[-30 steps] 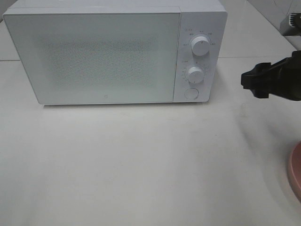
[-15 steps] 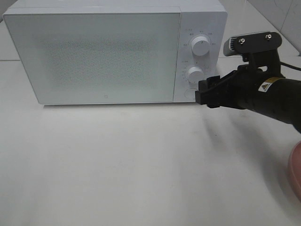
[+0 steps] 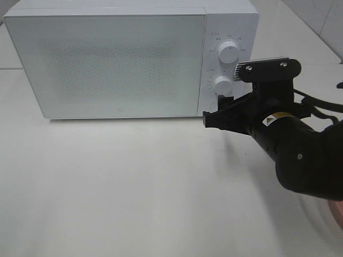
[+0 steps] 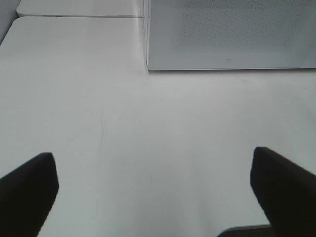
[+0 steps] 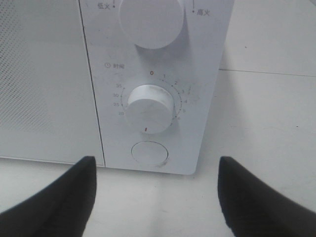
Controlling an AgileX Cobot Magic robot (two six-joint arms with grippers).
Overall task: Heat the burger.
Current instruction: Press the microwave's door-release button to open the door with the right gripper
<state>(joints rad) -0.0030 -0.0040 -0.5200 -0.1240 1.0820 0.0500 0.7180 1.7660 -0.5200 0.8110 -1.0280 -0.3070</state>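
The burger is out of view. The white microwave (image 3: 107, 64) stands at the back of the table with its door shut; it also shows in the left wrist view (image 4: 227, 34) and the right wrist view (image 5: 44, 74). My right gripper (image 3: 211, 119) is open and empty, just in front of the control panel's lower part. In the right wrist view the right gripper (image 5: 155, 197) faces the timer knob (image 5: 149, 107) and the round button (image 5: 149, 153) below it, not touching either. My left gripper (image 4: 153, 192) is open and empty, well above the bare table left of the microwave.
The upper power knob (image 3: 229, 52) sits above the timer knob (image 3: 222, 84). A sliver of the pink plate (image 3: 338, 213) shows at the right edge behind my right arm. The white table (image 3: 118, 187) stretches in front of the microwave.
My right arm has come in from the right edge, moving left and toward the microwave's control panel. The microwave has not changed.
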